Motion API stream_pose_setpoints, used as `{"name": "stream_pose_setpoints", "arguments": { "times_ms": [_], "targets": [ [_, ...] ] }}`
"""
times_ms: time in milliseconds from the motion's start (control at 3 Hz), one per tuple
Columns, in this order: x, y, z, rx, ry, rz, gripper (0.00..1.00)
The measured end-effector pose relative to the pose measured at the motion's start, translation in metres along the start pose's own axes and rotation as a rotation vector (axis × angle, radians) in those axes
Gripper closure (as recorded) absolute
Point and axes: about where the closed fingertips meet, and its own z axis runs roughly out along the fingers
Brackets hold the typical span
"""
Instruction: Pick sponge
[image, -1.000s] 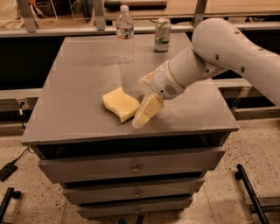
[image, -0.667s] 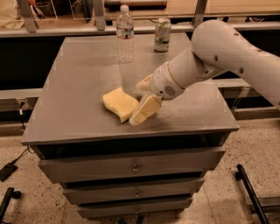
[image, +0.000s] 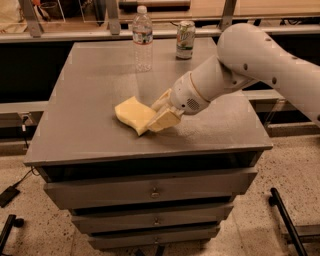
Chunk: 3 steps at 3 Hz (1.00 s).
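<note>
The pale yellow sponge (image: 130, 112) lies flat on the grey cabinet top (image: 90, 100), near the middle towards the front. My gripper (image: 152, 117) reaches in from the right on the white arm (image: 260, 60) and is down at the sponge's right end. It is closing, with one pale finger behind that end and the other pale finger (image: 163, 120) in front of it. The sponge's right tip is hidden between them. The sponge rests on the surface.
A clear water bottle (image: 142, 37) and a soda can (image: 185, 39) stand at the back of the cabinet top. The cabinet has several drawers below its front edge (image: 150, 152). Shelving runs behind, and a black bar (image: 285, 215) lies on the floor at right.
My gripper has moved left along the surface and closer to the sponge, so that its fingers now stand on either side of the sponge's right end. The sponge has shifted slightly.
</note>
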Motion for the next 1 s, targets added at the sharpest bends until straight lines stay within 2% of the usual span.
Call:
{"name": "stream_pose_setpoints", "arguments": {
  "times_ms": [333,667,1000],
  "targets": [
    [-0.001,0.001,0.002,-0.003,0.0,-0.002,0.9],
    [-0.025,0.005,-0.001,-0.029,-0.022,-0.042,1.0],
    [-0.067,0.009,-0.009,-0.034,-0.051,-0.115,1.0]
  ]
}}
